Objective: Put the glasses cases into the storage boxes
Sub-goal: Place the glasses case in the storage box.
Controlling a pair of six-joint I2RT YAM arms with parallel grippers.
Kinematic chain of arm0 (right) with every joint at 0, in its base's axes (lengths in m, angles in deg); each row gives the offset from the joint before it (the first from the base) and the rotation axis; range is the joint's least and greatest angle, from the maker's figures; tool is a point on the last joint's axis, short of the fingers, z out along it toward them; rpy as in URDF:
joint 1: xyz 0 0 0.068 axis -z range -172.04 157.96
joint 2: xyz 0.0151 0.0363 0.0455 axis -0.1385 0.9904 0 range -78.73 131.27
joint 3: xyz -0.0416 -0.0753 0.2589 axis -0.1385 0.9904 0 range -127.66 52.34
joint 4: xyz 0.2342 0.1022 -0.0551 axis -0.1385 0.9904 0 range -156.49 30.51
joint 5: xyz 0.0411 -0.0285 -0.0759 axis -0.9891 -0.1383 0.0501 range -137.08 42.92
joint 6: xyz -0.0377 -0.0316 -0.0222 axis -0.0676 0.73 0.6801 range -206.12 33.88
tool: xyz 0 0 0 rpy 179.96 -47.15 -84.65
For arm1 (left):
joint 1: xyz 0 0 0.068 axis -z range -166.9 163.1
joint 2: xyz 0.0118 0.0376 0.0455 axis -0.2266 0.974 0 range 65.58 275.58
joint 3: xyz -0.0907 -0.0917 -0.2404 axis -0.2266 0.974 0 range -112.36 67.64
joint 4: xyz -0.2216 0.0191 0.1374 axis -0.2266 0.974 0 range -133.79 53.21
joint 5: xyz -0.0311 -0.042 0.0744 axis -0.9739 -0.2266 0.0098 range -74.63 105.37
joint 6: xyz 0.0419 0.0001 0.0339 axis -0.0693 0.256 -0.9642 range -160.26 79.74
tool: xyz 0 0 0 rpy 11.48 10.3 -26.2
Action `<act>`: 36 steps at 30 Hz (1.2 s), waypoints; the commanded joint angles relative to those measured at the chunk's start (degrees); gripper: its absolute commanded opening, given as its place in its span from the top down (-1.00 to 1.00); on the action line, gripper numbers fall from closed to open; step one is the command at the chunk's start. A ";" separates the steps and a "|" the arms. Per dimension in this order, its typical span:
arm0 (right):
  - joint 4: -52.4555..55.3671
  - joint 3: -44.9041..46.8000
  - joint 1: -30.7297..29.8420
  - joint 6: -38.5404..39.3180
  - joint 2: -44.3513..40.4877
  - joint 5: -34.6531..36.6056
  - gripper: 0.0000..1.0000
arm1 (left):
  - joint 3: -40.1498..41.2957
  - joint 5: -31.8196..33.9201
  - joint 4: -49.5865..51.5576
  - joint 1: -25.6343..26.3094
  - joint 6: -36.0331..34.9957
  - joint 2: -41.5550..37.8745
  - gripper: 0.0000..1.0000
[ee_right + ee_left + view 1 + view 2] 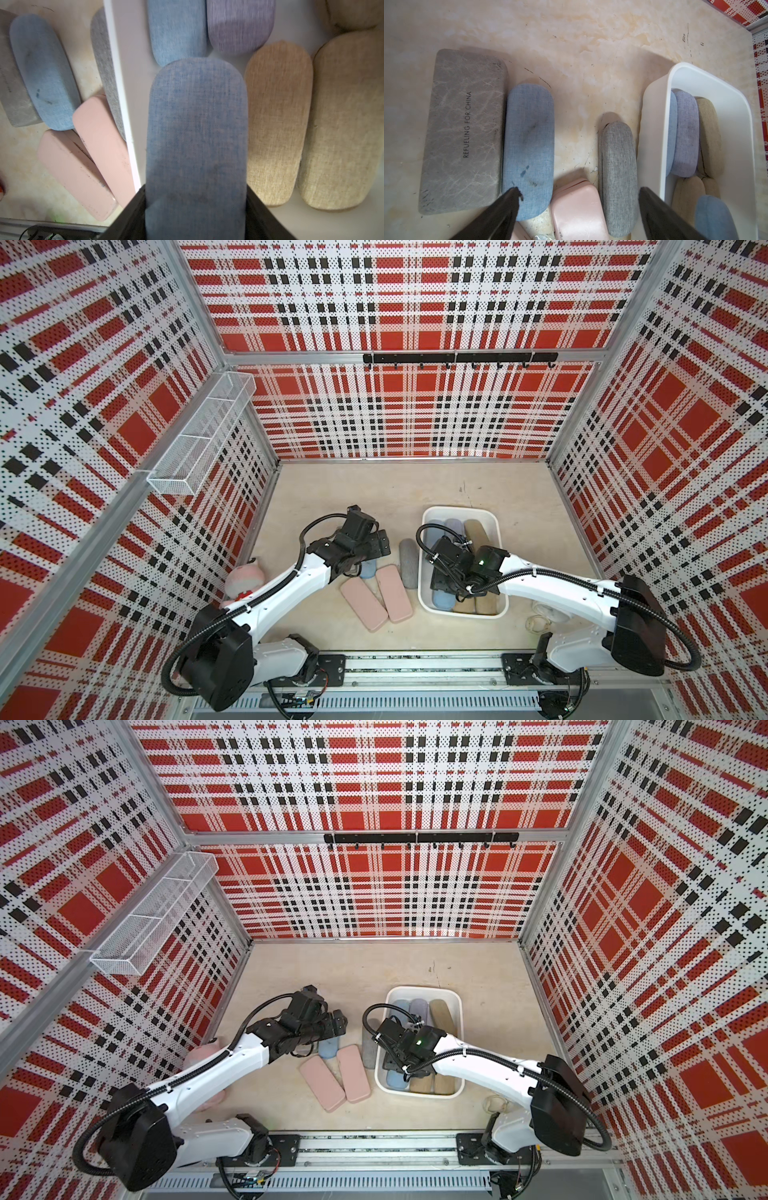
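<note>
Your right gripper (196, 197) is clamped on one end of a rounded blue fabric glasses case (197, 124), which hangs inside the shallow white plastic storage tray (121, 83), near its wall. Release it too high or skewed and I judge it lands across the pale blue case (176, 31) or the tan fabric case (276, 124) already lying there, or tips onto the rim. Its long overhang may also pivot in the grip.

Your left gripper (578, 190) hangs wide and empty above the table. A careless descent could shove the blue stained case (529, 145) against the flat grey printed case (463, 128).

The held case is denim-like weave with rounded ends and a dark smudge near the jaws.
</note>
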 commanded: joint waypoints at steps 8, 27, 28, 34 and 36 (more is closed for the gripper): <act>-5.38 1.94 3.90 0.51 2.93 -5.96 -0.14 | 0.29 1.23 -1.43 0.67 0.92 0.66 -0.85; -4.34 -3.97 5.79 7.31 14.28 -2.63 -0.17 | 1.66 1.08 -2.43 0.82 1.61 0.75 -0.84; -4.01 -4.39 5.71 7.55 14.74 -2.26 -0.21 | 1.70 1.09 -2.44 0.84 1.62 0.66 -0.84; -1.04 -7.46 4.28 8.85 16.24 1.16 -0.53 | 2.41 0.96 -3.12 1.10 2.15 0.60 -0.84; 0.21 -8.90 3.66 9.23 16.64 2.02 -0.63 | 2.37 1.01 -3.10 1.29 2.24 0.91 -0.85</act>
